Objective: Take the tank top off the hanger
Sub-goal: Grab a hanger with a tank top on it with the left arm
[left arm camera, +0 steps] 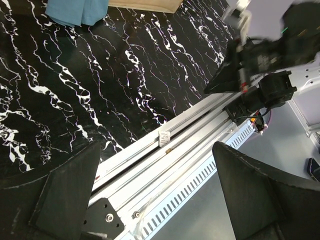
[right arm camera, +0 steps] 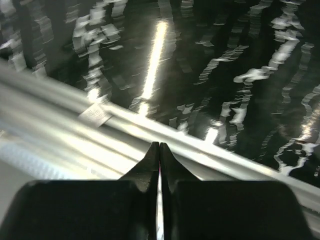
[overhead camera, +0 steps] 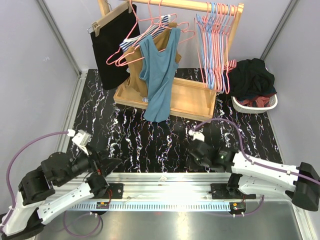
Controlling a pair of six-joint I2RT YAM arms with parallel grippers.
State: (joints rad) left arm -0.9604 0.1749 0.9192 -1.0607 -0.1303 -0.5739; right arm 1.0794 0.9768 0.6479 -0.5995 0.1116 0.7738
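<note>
The blue tank top [overhead camera: 159, 75] hangs from a pink hanger [overhead camera: 150, 27] on the wooden rack at the back, its hem reaching down to the rack's base. That hem [left arm camera: 75, 11] shows at the top of the left wrist view. My left gripper [overhead camera: 107, 165] [left arm camera: 157, 150] is raised at the front left, over the table's metal edge, open and empty. My right gripper [overhead camera: 192, 155] [right arm camera: 159, 145] hovers low at the front centre-right, shut with nothing between its fingers. Both are far from the tank top.
The rack's wooden base tray [overhead camera: 192, 97] sits on the black marbled table. A black garment [overhead camera: 112, 45] and a brown one [overhead camera: 134, 75] hang beside the tank top. Several empty hangers [overhead camera: 215, 40] hang at the right. A white basket [overhead camera: 272, 103] of dark clothes stands back right.
</note>
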